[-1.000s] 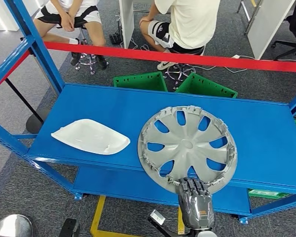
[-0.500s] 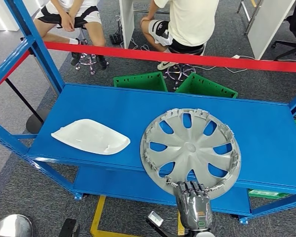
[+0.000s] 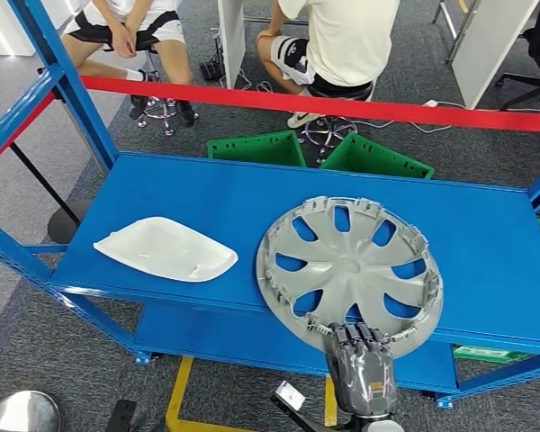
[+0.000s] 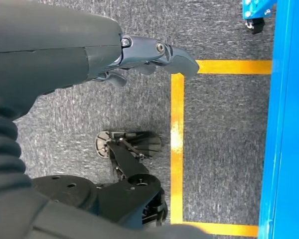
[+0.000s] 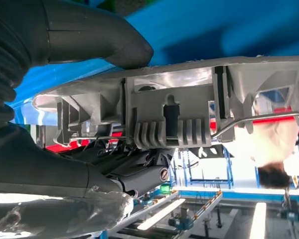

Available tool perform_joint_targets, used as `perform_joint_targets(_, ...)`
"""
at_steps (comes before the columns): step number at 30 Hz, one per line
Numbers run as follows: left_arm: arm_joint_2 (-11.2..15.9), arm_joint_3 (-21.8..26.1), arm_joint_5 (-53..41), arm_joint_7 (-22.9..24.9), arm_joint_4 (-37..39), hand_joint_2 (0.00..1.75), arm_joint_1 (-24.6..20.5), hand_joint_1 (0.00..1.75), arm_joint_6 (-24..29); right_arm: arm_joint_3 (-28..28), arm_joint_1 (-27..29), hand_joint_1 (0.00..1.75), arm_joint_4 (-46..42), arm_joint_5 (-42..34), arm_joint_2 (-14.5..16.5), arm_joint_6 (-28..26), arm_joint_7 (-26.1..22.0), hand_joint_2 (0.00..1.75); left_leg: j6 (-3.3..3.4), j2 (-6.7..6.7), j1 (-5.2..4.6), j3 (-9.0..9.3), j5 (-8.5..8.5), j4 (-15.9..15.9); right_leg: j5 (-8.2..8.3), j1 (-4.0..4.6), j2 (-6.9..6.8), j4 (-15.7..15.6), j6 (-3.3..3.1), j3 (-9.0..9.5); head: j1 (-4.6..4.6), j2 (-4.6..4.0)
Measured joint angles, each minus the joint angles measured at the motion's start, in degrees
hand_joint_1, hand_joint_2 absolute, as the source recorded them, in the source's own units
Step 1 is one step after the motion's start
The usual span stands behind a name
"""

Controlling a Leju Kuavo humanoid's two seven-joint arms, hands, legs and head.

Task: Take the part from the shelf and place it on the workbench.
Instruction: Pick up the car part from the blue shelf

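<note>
Hubcaps: one [image 3: 349, 266];
White panels: one [image 3: 166, 248];
Green crates: at least three;
Seated people: two [image 3: 128, 22] [image 3: 335, 40]

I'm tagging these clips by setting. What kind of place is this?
Probably an indoor robot test area or workshop: a blue metal shelf holds car parts, a grey wheel cover and a white panel, in front of a red barrier bar, with green crates on carpet.

Head view high, facing down onto shelf [image 3: 185, 189]; wrist views close.
</note>
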Motion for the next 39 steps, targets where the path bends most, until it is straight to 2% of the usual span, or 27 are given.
perform_joint_targets(3, -0.2, 0.0, 0.0, 0.1, 0.0, 1.75, 0.1, 0.0, 1.9, -3.4, 4.8, 1.75, -5.6, -0.2, 1.1, 0.0, -6.1, 1.75, 0.47, -0.13, -0.2, -0.1, -0.21, 0.3, 0.09, -0.29, -0.12, -0.3, 0.27, 0.22, -0.05, 0.0)
perform_joint_targets(5, -0.4, 0.0, -0.2, 0.2, 0.0, 1.75, 0.1, 0.0, 2.9, -6.9, 8.7, 1.75, -9.2, -3.0, 3.0, 0.0, -13.3, 1.75, 1.11, -0.14, -0.27, -0.02, 0.08, -0.2, 0.29, -0.42, -0.12, -0.5, 0.76, 0.56, -0.16, 0.01)
perform_joint_targets(7, -0.7, 0.0, -0.4, 0.1, 0.0, 1.75, 0.0, 0.0, 3.4, -10.9, 11.8, 1.75, -12.2, -9.9, 4.8, 0.0, -22.2, 1.75, 1.62, 0.01, -0.05, 0.45, 0.82, -1.5, -0.84, -0.42, -0.1, 0.6, 1.02, -0.03, -0.04, 0.01)
perform_joint_targets(8, -0.8, 0.0, -0.5, 0.0, 0.0, 1.75, 0.0, 0.0, 3.5, -12.8, 13.1, 1.75, -13.3, -13.6, 5.7, 0.0, -26.4, 1.75, 1.78, 0.1, 0.12, 0.69, 1.1, -2.1, -2.24, -0.42, -0.11, 2.6, 1.1, -1.04, 0.11, 0.01)
perform_joint_targets(10, -0.9, 0.0, -0.7, -0.2, 0.0, 1.75, -0.1, 0.0, 3.6, -16.1, 15.3, 1.75, -14.8, -18.0, 7.4, 0.0, -31.8, 1.75, 1.88, 0.2, 0.18, 0.77, 1.25, -2.4, -5.73, -0.6, -0.12, 9.9, 1.4, -4.55, 0.39, 0.0)
perform_joint_targets(11, -1.0, 0.0, -0.8, -0.2, 0.0, 1.75, -0.1, 0.0, 3.6, -17.3, 16.3, 1.75, -15.4, -19.2, 8.1, 0.0, -33.4, 1.75, 1.84, 0.22, 0.22, 0.74, 1.25, -2.4, -6.7, -0.75, -0.13, 13.2, 1.67, -6.19, 0.43, 0.0)
perform_joint_targets(12, -1.0, 0.0, -0.8, -0.2, 0.0, 1.75, -0.1, 0.0, 3.6, -18.5, 17.2, 1.75, -15.7, -20.5, 8.8, 0.0, -35.3, 1.75, 1.75, 0.23, 0.29, 0.72, 1.26, -2.4, -6.74, -0.94, -0.14, 15.1, 1.94, -7.21, 0.42, 0.0)
perform_joint_targets(13, -1.1, 0.0, -0.8, -0.2, 0.0, 1.75, -0.1, 0.0, 3.7, -19.8, 18.2, 1.75, -15.9, -22.6, 9.7, 0.1, -38.4, 1.75, 1.53, 0.2, 0.47, 0.7, 1.27, -2.3, -5.53, -1.18, -0.15, 14.6, 2.27, -7.14, 0.42, 0.0)
perform_joint_targets(15, -1.2, 0.0, -0.9, -0.3, 0.0, 1.75, -0.1, 0.0, 4.0, -22.8, 20.0, 1.75, -16.0, -28.4, 11.9, 0.1, -46.1, 1.75, 0.56, 0.04, 0.98, 0.64, 1.16, -1.9, -1.56, -1.85, -0.15, 8.2, 3.25, -4.2, 0.45, 0.0)
perform_joint_targets(16, -1.1, 0.0, -1.1, -0.3, 0.0, 1.75, -0.1, 0.0, 4.2, -24.1, 20.7, 1.75, -15.9, -31.5, 13.0, 0.1, -49.4, 1.75, -0.11, -0.06, 1.19, 0.49, 1.1, -1.6, -0.08, -1.99, 0.11, 4.9, 3.49, -2.46, 0.67, 0.0)
perform_joint_targets(17, -1.1, 0.0, -1.4, -0.3, 0.0, 1.75, -0.1, 0.0, 4.5, -25.1, 21.2, 1.75, -15.9, -33.8, 13.9, 0.1, -51.6, 1.75, -0.75, -0.15, 1.23, 0.37, 1.11, -1.3, 0.68, -2.08, 0.42, 2.7, 3.31, -1.38, 0.81, 0.0)
perform_joint_targets(18, -1.1, 0.0, -1.8, -0.2, 0.0, 1.75, -0.1, 0.0, 4.8, -25.7, 21.5, 1.75, -15.9, -35.3, 14.6, 0.1, -52.7, 1.75, -1.31, -0.22, 1.18, 0.22, 1.25, -1.0, 0.69, -2.03, 0.75, 2.0, 2.83, -1.05, 0.85, 0.0)
perform_joint_targets(21, -1.0, -0.3, -3.1, 0.2, 0.0, 1.75, -0.1, 0.0, 5.7, -27.1, 22.5, 1.75, -16.0, -37.2, 16.0, 0.1, -54.4, 1.75, -2.23, -0.17, 1.25, -0.2, 1.66, -0.8, 0.9, -1.72, 0.98, 2.8, 0.53, -2.15, 0.36, 0.0)
perform_joint_targets(22, -1.0, -0.5, -3.5, 0.4, 0.0, 1.75, -0.1, 0.0, 5.9, -27.5, 22.8, 1.75, -16.1, -37.6, 16.4, 0.1, -54.9, 1.75, -2.29, 0.04, 1.27, -0.66, 0.71, 0.0, 1.2, -1.61, 0.86, 2.8, -0.14, -2.54, 0.16, 0.0)
perform_joint_targets(23, -1.0, -0.7, -3.8, 0.7, 0.0, 1.75, -0.2, 0.0, 6.1, -27.9, 23.0, 1.75, -16.2, -37.9, 16.7, 0.1, -55.3, 1.75, -2.25, 0.26, 1.19, -1.49, -1.05, 1.8, 1.58, -1.52, 0.68, 2.8, -0.82, -3.0, -0.06, 0.0)
perform_joint_targets(24, -1.0, -1.0, -4.1, 0.9, 0.0, 1.75, -0.4, 0.0, 6.3, -28.2, 23.1, 1.75, -16.3, -37.9, 17.0, 0.1, -55.6, 1.75, -2.12, 0.46, 1.0, -2.74, -3.6, 4.9, 2.02, -1.37, 0.46, 2.8, -1.43, -3.48, -0.3, 0.0)
perform_joint_targets(26, -1.0, -1.3, -4.6, 1.3, 0.0, 1.75, -0.6, 0.0, 6.6, -28.8, 23.4, 1.75, -16.4, -37.4, 17.5, 0.1, -56.0, 1.75, -1.83, 0.51, 0.52, -5.41, -8.17, 12.7, 2.92, -0.9, 0.07, 2.8, -2.21, -4.77, -0.58, 0.0)
perform_joint_targets(27, -1.0, -1.5, -4.8, 1.5, 0.0, 1.75, -0.7, 0.0, 6.7, -29.1, 23.5, 1.75, -16.4, -37.2, 17.7, 0.1, -56.2, 1.75, -1.62, 0.51, 0.31, -6.1, -9.29, 15.6, 3.38, -0.62, -0.07, 2.8, -2.42, -5.4, -0.64, 0.0)
perform_joint_targets(28, -1.1, -1.6, -4.9, 1.6, 0.0, 1.75, -0.7, 0.0, 6.7, -29.4, 23.6, 1.75, -16.4, -37.0, 17.9, 0.1, -56.4, 1.75, -1.28, 0.51, 0.11, -5.79, -9.07, 16.5, 3.84, -0.35, -0.15, 2.8, -2.53, -5.99, -0.65, 0.0)
perform_joint_targets(29, -1.1, -1.7, -5.0, 1.6, 0.0, 1.75, -0.7, 0.0, 6.8, -29.6, 23.7, 1.75, -16.4, -36.9, 18.2, 0.1, -56.7, 1.75, -0.88, 0.51, -0.1, -4.73, -8.11, 15.9, 4.27, -0.11, -0.18, 2.8, -2.59, -6.54, -0.65, 0.0)
perform_joint_targets(30, -1.1, -1.9, -5.1, 1.7, 0.0, 1.75, -0.7, 0.0, 6.9, -29.8, 23.8, 1.75, -16.4, -36.9, 18.4, 0.1, -57.1, 1.75, -0.38, 0.51, -0.34, -2.44, -6.45, 12.8, 4.69, 0.04, -0.16, 2.8, -2.54, -7.03, -0.65, 0.0)
perform_joint_targets(31, -1.0, -2.0, -5.2, 1.7, 0.0, 1.75, -0.8, 0.0, 7.0, -30.1, 24.0, 1.75, -16.4, -36.8, 18.7, 0.1, -57.7, 1.75, 0.16, 0.51, -0.63, 0.37, -5.23, 8.7, 5.14, 0.15, -0.14, 2.8, -2.42, -7.48, -0.66, 0.0)
perform_joint_targets(33, -1.0, -2.4, -5.4, 1.7, 0.0, 1.75, -1.1, 0.0, 7.1, -30.8, 24.2, 1.75, -16.4, -36.9, 19.3, 0.1, -58.8, 1.75, 0.85, 0.51, -1.14, 4.99, -4.45, 1.2, 6.02, 0.34, -0.14, 2.8, -1.91, -8.14, -0.62, 0.0)
perform_joint_targets(35, -1.0, -2.6, -5.5, 1.8, 0.0, 1.75, -1.3, 0.0, 7.2, -31.5, 24.4, 1.75, -16.4, -37.0, 19.9, 0.1, -59.6, 1.75, 0.97, 0.48, -1.45, 5.92, -4.62, -1.2, 6.96, 0.34, -0.23, 2.6, -1.2, -8.42, -0.57, 0.0)
perform_joint_targets(37, -1.0, -2.7, -5.6, 1.8, 0.0, 1.75, -1.3, 0.0, 7.2, -32.0, 24.7, 1.75, -16.4, -37.2, 20.3, 0.1, -60.0, 1.75, 1.35, 0.6, -1.43, 5.24, -3.76, -1.5, 7.04, 0.14, -0.25, 2.5, -0.52, -8.77, -0.57, 0.0)
perform_joint_targets(38, -0.9, -2.8, -5.6, 1.8, 0.0, 1.75, -1.3, 0.0, 7.3, -32.2, 24.9, 1.75, -16.4, -37.2, 20.5, 0.1, -60.0, 1.75, 1.69, 0.7, -1.36, 4.8, -3.2, -1.6, 5.77, 0.08, -0.24, 3.4, -0.22, -9.24, -0.5, 0.0)
perform_joint_targets(39, -0.9, -2.8, -5.6, 1.8, 0.0, 1.75, -1.3, 0.0, 7.3, -32.4, 25.0, 1.75, -16.4, -37.2, 20.6, 0.1, -60.1, 1.75, 1.99, 0.78, -1.28, 4.22, -2.58, -1.7, 3.47, 0.04, -0.23, 5.5, 0.04, -10.04, -0.38, 0.0)
